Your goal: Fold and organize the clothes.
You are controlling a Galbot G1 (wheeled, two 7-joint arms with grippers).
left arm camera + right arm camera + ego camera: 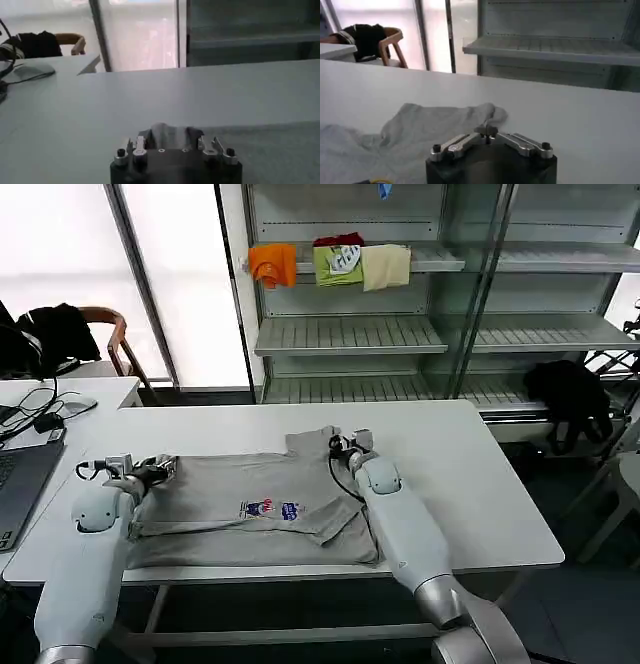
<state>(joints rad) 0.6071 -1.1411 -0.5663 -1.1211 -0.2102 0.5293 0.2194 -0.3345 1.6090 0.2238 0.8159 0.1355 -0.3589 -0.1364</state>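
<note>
Your left gripper (160,469) pinches the shirt (250,509) at its left edge, apparently; your right gripper (490,131), closed on the far sleeve, rests mid-table (450,444). Shelves (350,334) stand beyond.

**Item count, by kind**

Grey shirts (250,509): 1 seen, lying on the white table (470,484) toward its near edge. Chest print (270,509) on it: 1. Grippers: 2, left gripper (160,469) at the shirt's left edge, right gripper (345,442) at its far right corner. Folded garments on the shelf (440,256): 4, namely 1 orange (272,264), 1 red, 1 green (337,264), 1 cream (385,266). Wooden chairs (112,334): 1. Laptops (20,484): 1, at the side table's near edge
</note>
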